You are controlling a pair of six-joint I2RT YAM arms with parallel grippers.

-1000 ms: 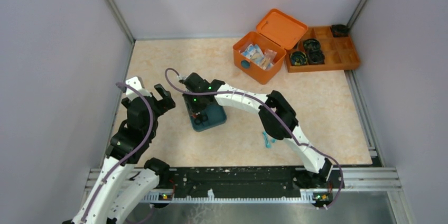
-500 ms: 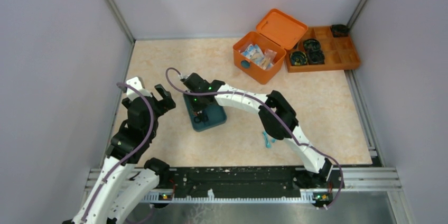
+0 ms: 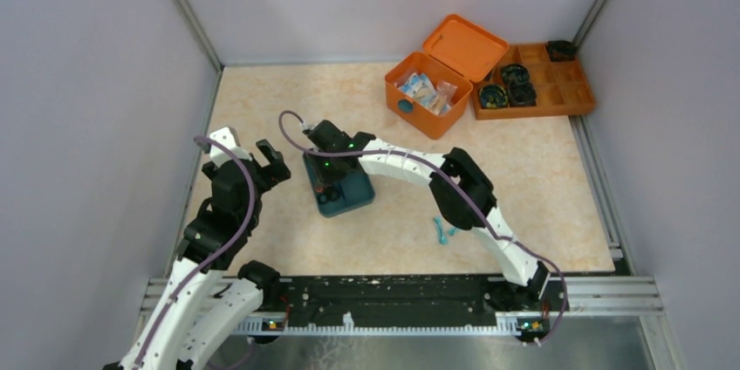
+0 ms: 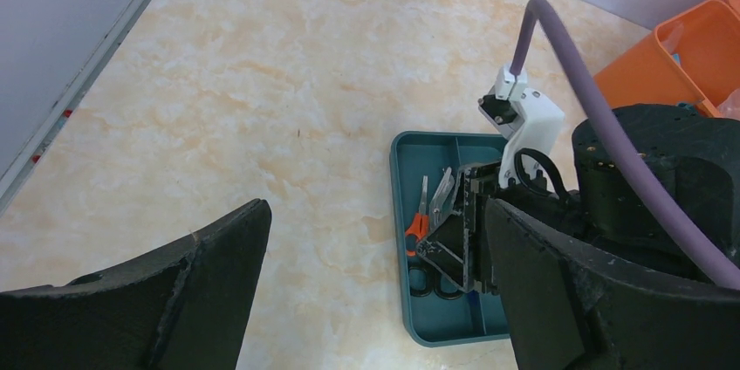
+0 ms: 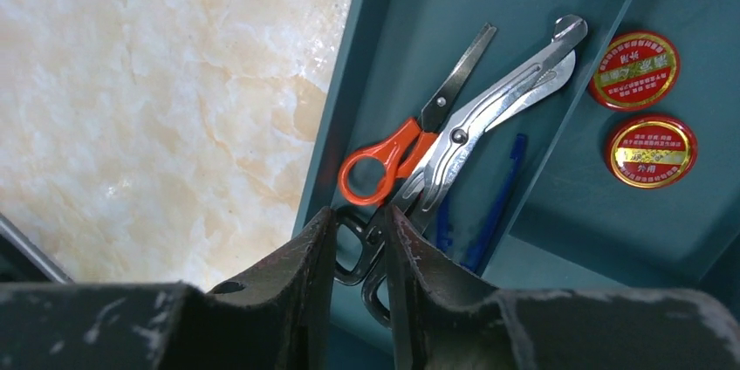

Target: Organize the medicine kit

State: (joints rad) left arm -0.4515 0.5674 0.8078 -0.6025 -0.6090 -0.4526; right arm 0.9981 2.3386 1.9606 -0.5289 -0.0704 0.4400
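Marble-patterned tabletop: right gripper [image 5: 359, 239], jaws narrowly parted astride the black handle of the shears [image 5: 497, 104] (grip uncertain), has edged slightly across the teal tray [image 5: 384, 30] — pickup seemingly underway. Left gripper [image 3: 249, 154] gapes wide at nine o'clock; the open medicine kit [image 3: 419, 113] waits at one o'clock.

Table [image 3: 262, 108]: medicine kit [image 3: 419, 117], teal tray [image 3: 358, 200]
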